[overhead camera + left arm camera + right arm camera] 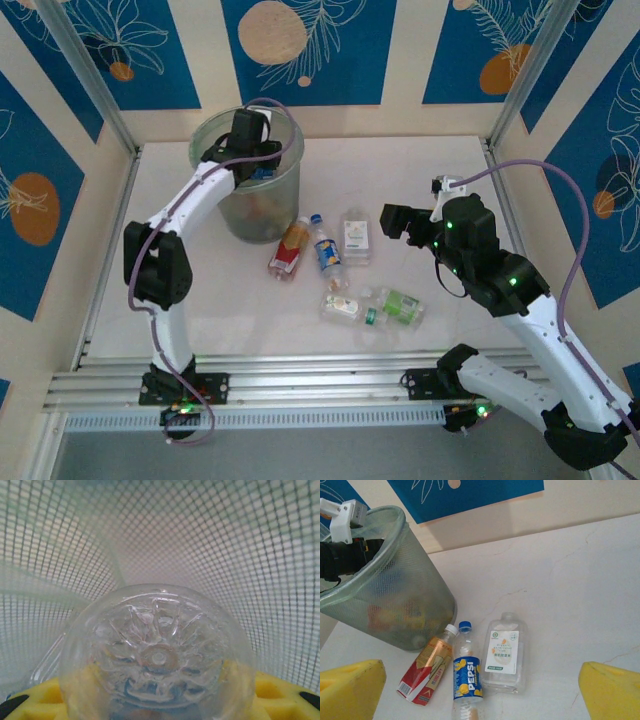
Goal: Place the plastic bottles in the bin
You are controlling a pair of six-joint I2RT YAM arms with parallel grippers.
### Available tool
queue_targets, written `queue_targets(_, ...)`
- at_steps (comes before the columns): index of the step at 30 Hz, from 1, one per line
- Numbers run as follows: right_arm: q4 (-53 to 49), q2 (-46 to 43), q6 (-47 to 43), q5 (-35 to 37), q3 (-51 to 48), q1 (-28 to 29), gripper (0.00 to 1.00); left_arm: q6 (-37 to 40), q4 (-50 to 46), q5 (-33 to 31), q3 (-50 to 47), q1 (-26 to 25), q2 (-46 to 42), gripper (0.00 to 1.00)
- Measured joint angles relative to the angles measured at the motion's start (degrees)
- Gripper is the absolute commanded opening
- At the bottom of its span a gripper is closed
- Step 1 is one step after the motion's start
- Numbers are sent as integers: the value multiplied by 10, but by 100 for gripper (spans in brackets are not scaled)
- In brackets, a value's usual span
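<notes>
The table (200, 300) is white and flat, with faint thin cracks in it. Walls (290, 50) stand around it, painted blue with pale leaves and orange dots. A metal rail (300, 385) runs along the bottom of the top view.

The bin (285, 200) stands in the upper left of the table. Coloured bottles (395, 615) show dimly through its wall. Five more lie on the table just right of it and lower: a red one (290, 250), a blue Pepsi one (327, 250), a flat one with a white label (356, 237), a small pale one (342, 307) and a green one (398, 305).

The left arm bends up and over the rim, and the left gripper (256, 165) points down inside the bin. Its yellow pads (280, 695) seem to squeeze a clear bottle (157, 655), bottom end toward the camera.

The right arm reaches in from the lower right. The right gripper (392, 222) hangs above the table, right of the flat bottle, with its jaws spread wide and nothing in them.
</notes>
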Motion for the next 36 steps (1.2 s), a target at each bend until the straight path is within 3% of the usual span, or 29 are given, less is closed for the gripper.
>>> queue_targets(7,0,-24,0,0,-3,-1,99,-21,-14,0,55,0,26,45)
queue_targets(21,-42,11,19,3,-6,-15,99,-49,-38,-22,55,1,9,95)
queue_targets(32,-103,35,84,-2,-10,-73,99,-50,-55,-31,54,1,-130,100)
queue_targets(36,-125,8,111,-32,-44,-123,99,-56,-50,-9,4,-3,-213,100)
